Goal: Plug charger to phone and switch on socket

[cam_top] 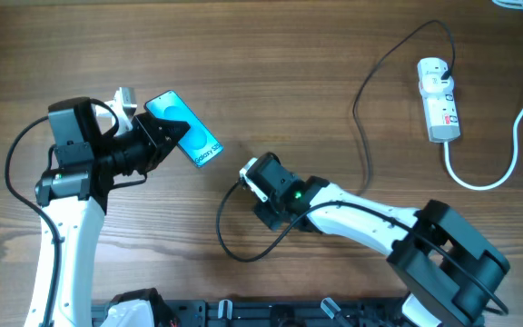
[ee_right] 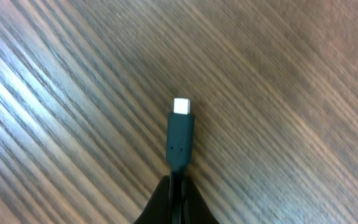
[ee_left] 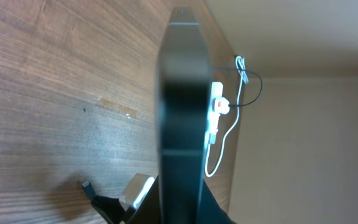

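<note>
Right fingers [ee_right: 166,208] are pressed together on the black plastic body of the charger connector [ee_right: 180,140]. Its metal tip sticks out fwd of them, just above the table. Gripping at the rear leaves the tip free to enter a port.

Left fingers [cam_top: 163,138] clamp the slim rectangular phone w/ cyan screen [cam_top: 189,138] by the middle of its long side. It appears raised and tilted off the brown wooden table [cam_top: 271,54]. The "Galaxy" end points toward the right fingers, prob. to offer the port to the plug.

Tip and phone end are near, not touching, w/ nothing betw. them.

The thin black charger cable [cam_top: 356,113] trails behind the right fingers, loops under that arm, then runs to the white power-strip socket [cam_top: 439,100], well beyond them. A thick white lead [cam_top: 514,145] curls past it. The slack loop could drag.
</note>
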Action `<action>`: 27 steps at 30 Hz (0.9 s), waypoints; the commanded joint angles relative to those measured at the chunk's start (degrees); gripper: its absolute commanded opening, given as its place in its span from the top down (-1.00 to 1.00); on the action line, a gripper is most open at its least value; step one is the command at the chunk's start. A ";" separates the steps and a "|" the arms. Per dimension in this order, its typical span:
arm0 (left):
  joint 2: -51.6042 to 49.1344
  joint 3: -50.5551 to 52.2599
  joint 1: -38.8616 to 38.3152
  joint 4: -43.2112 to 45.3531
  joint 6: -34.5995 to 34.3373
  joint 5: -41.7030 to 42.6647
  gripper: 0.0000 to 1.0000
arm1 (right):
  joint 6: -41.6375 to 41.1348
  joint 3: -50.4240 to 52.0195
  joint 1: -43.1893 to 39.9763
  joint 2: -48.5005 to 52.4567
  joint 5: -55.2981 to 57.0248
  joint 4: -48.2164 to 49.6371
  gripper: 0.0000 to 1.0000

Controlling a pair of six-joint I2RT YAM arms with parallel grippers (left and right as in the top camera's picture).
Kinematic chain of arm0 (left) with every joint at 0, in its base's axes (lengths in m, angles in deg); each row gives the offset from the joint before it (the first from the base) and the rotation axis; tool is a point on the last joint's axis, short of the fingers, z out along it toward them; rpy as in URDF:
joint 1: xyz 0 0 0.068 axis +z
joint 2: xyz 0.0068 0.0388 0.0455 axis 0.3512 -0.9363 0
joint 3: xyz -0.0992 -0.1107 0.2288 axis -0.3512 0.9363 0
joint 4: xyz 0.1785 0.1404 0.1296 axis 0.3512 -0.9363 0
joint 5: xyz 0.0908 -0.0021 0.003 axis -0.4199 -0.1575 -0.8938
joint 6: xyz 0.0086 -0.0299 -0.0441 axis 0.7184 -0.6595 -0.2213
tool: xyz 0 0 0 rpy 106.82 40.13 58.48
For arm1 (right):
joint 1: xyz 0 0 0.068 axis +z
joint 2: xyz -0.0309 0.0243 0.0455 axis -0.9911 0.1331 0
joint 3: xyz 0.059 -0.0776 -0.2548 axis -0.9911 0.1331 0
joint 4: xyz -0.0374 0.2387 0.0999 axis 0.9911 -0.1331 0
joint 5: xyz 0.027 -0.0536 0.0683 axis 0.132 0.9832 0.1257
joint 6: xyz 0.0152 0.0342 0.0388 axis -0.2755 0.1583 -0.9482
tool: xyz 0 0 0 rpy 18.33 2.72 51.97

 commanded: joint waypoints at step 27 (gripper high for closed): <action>0.52 -0.59 4.00 -0.44 3.74 4.85 0.88 | -3.34 -24.57 -4.13 14.40 -0.76 -28.41 0.33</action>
